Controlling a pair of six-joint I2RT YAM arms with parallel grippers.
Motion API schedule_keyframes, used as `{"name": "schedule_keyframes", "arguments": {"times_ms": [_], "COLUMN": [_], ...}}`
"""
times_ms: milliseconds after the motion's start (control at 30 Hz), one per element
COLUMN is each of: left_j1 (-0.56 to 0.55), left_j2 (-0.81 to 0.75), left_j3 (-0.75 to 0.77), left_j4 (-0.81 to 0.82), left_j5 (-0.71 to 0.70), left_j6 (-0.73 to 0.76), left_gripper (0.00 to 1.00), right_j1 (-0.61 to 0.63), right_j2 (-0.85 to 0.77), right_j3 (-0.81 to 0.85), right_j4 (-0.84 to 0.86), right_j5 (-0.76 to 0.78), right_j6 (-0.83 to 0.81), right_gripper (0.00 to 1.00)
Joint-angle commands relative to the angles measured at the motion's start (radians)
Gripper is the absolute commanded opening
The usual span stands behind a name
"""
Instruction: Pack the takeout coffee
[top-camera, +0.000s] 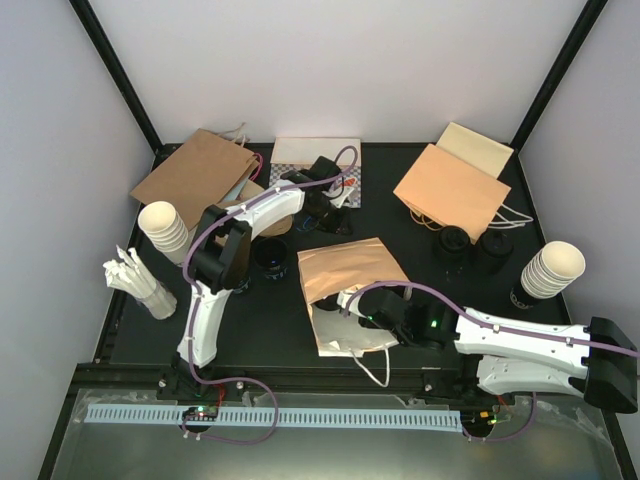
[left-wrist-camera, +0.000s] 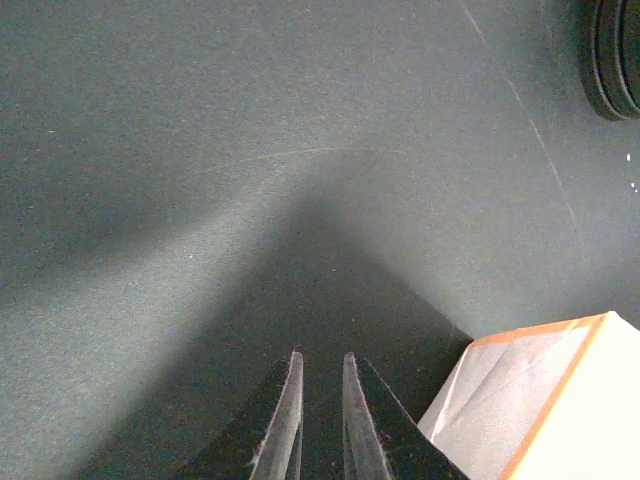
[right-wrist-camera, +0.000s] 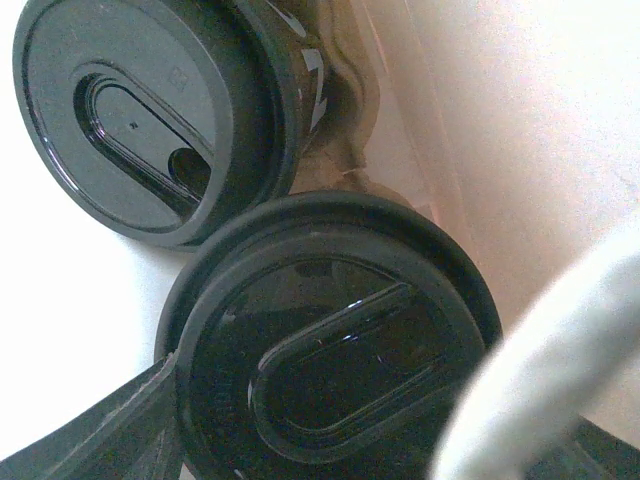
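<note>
Two takeout coffee cups with black lids lie inside the brown paper bag (top-camera: 350, 268) at mid-table. My right gripper (top-camera: 352, 305) reaches into the bag's mouth and is shut on the nearer cup (right-wrist-camera: 330, 350); its left finger (right-wrist-camera: 100, 430) presses the lid's edge, and its right finger is hidden behind a blurred white bag handle. The second cup (right-wrist-camera: 150, 110) rests just beyond, touching the first. At least four more cups stand on the table (top-camera: 452, 243) (top-camera: 493, 243) (top-camera: 272, 258). My left gripper (top-camera: 338, 205) (left-wrist-camera: 320, 355) hovers at the back centre, shut, with nothing in it.
The brown bag's pale inside shows at its mouth. Tan bags (top-camera: 450, 190) (left-wrist-camera: 540, 400) lie at the back right and another brown bag (top-camera: 195, 175) at the back left. Cream cup stacks (top-camera: 165, 228) (top-camera: 552, 270) flank the table. White packets (top-camera: 140, 280) sit left.
</note>
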Motion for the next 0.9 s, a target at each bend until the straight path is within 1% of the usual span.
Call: {"name": "schedule_keyframes", "arguments": {"times_ms": [0,500,867], "left_j1": [-0.004,-0.01,-0.041], "left_j2": [0.026,0.054,0.041], "left_j3": [0.008,-0.023,-0.09], "left_j4": [0.032,0.047,0.066], "left_j5": [0.082,0.24,0.264], "left_j6": [-0.002,0.023,0.029], "left_gripper": [0.13,0.13,0.12], "right_j1": [-0.01,-0.05,-0.074], "right_j2": [-0.001,0.064,0.102], "right_j3": [-0.009,0.011,0.027], "right_j4": [0.042,0.093,0.125], "right_j5": [0.025,0.022,0.008], "right_j6": [-0.003,-0.032,-0.038], "right_gripper": [0.51,0.51,0.51]}}
